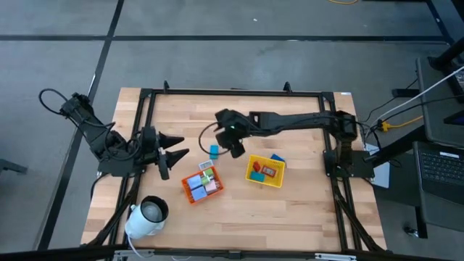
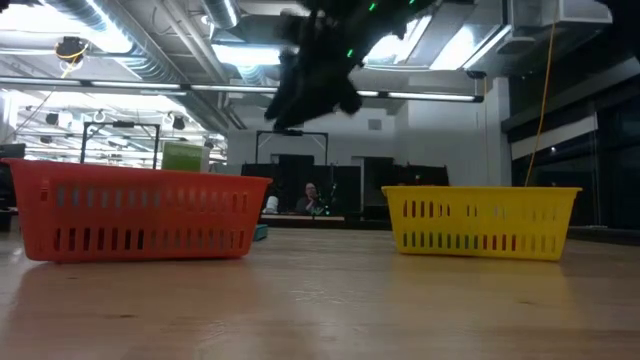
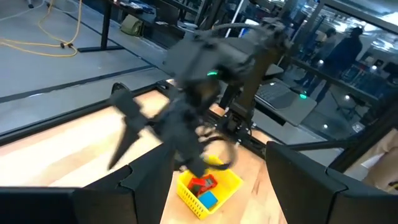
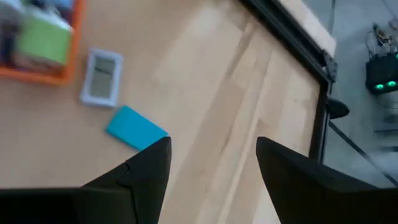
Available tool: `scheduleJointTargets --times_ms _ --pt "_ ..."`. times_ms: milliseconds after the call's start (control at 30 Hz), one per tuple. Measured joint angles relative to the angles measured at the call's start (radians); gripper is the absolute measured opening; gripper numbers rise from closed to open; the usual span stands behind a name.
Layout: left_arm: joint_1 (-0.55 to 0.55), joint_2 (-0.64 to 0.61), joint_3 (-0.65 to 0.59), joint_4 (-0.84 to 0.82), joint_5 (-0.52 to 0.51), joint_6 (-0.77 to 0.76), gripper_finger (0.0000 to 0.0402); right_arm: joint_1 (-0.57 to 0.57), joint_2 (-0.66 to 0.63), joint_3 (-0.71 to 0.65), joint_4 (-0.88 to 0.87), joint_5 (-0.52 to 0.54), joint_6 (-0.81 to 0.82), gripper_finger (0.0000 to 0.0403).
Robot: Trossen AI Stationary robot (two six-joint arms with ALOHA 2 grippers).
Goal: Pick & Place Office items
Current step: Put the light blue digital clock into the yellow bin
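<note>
On the wooden desk [image 1: 290, 210], near its middle, a light blue block [image 4: 135, 128] lies loose beside the orange tray [image 1: 201, 185]. The right pincer [image 1: 233, 142] hovers above it, released and empty. This looks like the approach step; next it must descend and straddle the block. The left pincer [image 1: 174, 154] waits released near the left edge.

Probably a lab: exposed ceiling ducts [image 2: 110, 40], workstations.
</note>
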Motion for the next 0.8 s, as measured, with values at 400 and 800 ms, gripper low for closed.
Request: scheduleJointTargets --times_ms 400,800 --pt "-0.074 -0.141 0.000 -0.008 -0.066 0.110 0.0246 -0.032 0.147 0.043 -0.123 -0.075 -0.404 0.0240" --pt "-0.038 -0.170 0.000 -0.008 -0.026 0.142 0.0246 -0.029 0.242 0.043 -0.044 -0.117 -0.445 0.0217"
